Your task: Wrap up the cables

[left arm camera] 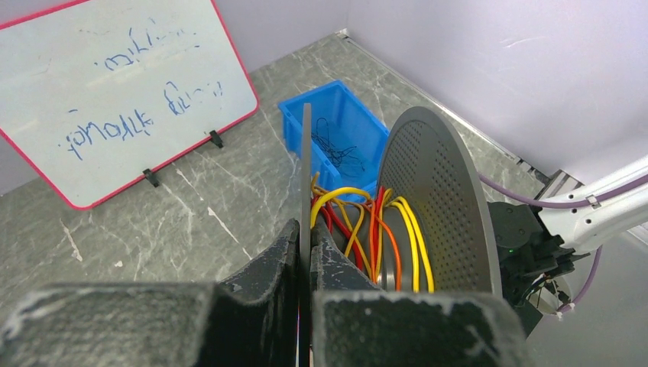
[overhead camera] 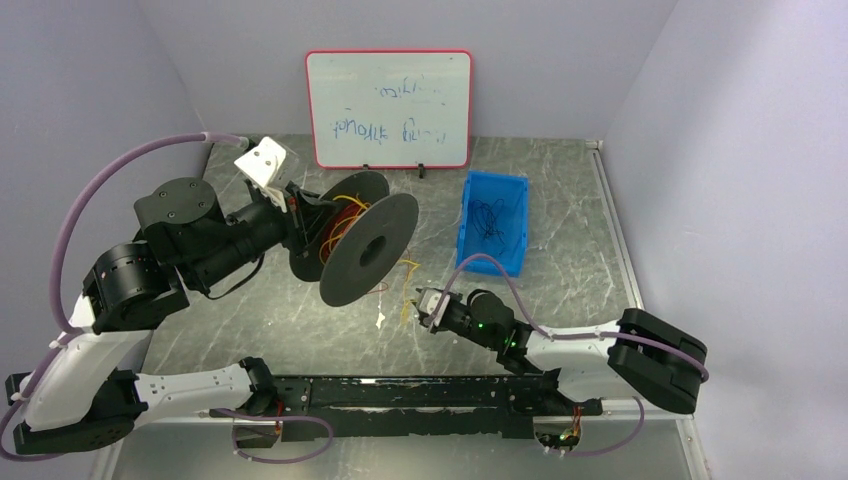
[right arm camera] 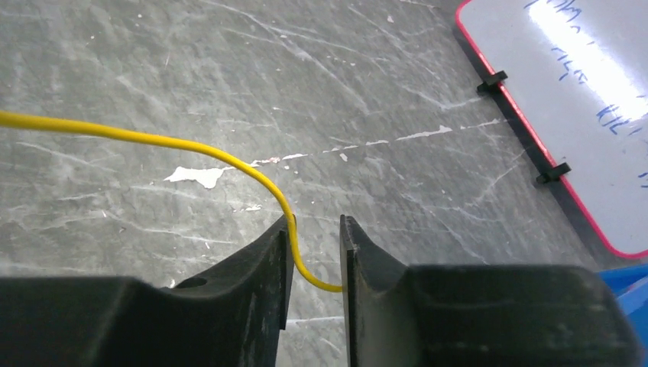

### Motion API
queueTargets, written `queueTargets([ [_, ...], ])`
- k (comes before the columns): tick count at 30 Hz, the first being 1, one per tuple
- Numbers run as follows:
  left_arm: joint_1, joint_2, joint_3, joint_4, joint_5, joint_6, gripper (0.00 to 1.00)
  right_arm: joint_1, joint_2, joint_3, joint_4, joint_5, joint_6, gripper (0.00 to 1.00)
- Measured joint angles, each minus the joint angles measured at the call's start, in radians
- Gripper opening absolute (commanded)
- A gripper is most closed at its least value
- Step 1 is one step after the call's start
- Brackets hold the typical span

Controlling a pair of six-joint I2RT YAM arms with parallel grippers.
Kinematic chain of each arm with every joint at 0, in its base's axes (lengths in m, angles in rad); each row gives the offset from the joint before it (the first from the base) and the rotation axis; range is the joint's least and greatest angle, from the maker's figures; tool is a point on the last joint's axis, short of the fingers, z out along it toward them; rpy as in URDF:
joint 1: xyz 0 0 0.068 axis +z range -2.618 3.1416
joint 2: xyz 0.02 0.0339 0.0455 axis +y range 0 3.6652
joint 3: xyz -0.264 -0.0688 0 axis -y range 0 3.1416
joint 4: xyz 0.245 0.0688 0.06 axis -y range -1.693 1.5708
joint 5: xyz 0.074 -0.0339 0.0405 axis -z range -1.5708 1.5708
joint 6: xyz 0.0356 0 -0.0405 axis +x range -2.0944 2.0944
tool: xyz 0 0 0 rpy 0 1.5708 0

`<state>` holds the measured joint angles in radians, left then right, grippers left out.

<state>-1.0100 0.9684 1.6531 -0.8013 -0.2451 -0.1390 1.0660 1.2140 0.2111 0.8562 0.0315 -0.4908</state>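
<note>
Since the right gripper (right arm camera: pixel 315 225) is held low over the table (right arm camera: pixel 229 61) with its two fingers a little apart, a yellow cable (right arm camera: pixel 153 139) can be seen dropping into the gap between them. The cable is not pinched. It leans on the tip of one finger and touches the inner side of the other, and bare space is left around it.

From the gap the cable is bent up and then carried away in a long line over the grey table, off to the left of the wrist view. In the view from above, that line is seen to lead away from the arm bases and to the left, toward the black spool (overhead camera: pixel 368 248), which lies near. So the long way of the loose cable is pointed at the spool. The coming move is judged to hang on this: the jaws would have to be shut on the strand before it could be led round the drum.

The spool is held up on its edge by the left gripper (left arm camera: pixel 306 237), which is clamped tight on the rim of the near disc (left arm camera: pixel 306 153). Red, orange and yellow wound cables (left arm camera: pixel 382 229) are packed on the drum between the two discs.

The loose end is much nearer to the right arm, and the left arm is taken up with the spool. Some thin dark wires (overhead camera: pixel 492 215) are left in the blue bin (overhead camera: pixel 466 240), off to the right of the spool.
</note>
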Motion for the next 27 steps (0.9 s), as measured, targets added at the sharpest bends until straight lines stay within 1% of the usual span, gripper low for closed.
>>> queueTargets([
  [2, 0.000, 0.000, 0.000, 0.000, 0.002, -0.001, 0.07, 0.000, 0.010, 0.000, -0.001, 0.002, 0.002, 0.11],
  [3, 0.000, 0.000, 0.000, 0.000, 0.003, -0.002, 0.07, 0.001, 0.014, 0.002, -0.002, 0.003, 0.008, 0.03],
  [4, 0.000, 0.000, 0.000, 0.001, 0.003, -0.004, 0.07, 0.001, 0.017, 0.002, -0.001, 0.002, 0.009, 0.00],
  [9, 0.000, -0.005, -0.010, 0.005, -0.005, -0.016, 0.07, 0.010, 0.026, 0.007, -0.001, 0.003, 0.039, 0.00],
  [13, 0.000, -0.005, -0.025, 0.019, -0.039, -0.035, 0.07, 0.044, 0.033, -0.010, 0.035, 0.018, 0.092, 0.00],
  [20, 0.000, 0.020, -0.039, 0.073, -0.103, -0.057, 0.07, 0.133, 0.138, -0.105, 0.137, 0.138, 0.232, 0.00],
  [27, 0.000, 0.066, -0.039, 0.131, -0.168, -0.083, 0.07, 0.232, 0.262, -0.111, 0.216, 0.261, 0.359, 0.00],
])
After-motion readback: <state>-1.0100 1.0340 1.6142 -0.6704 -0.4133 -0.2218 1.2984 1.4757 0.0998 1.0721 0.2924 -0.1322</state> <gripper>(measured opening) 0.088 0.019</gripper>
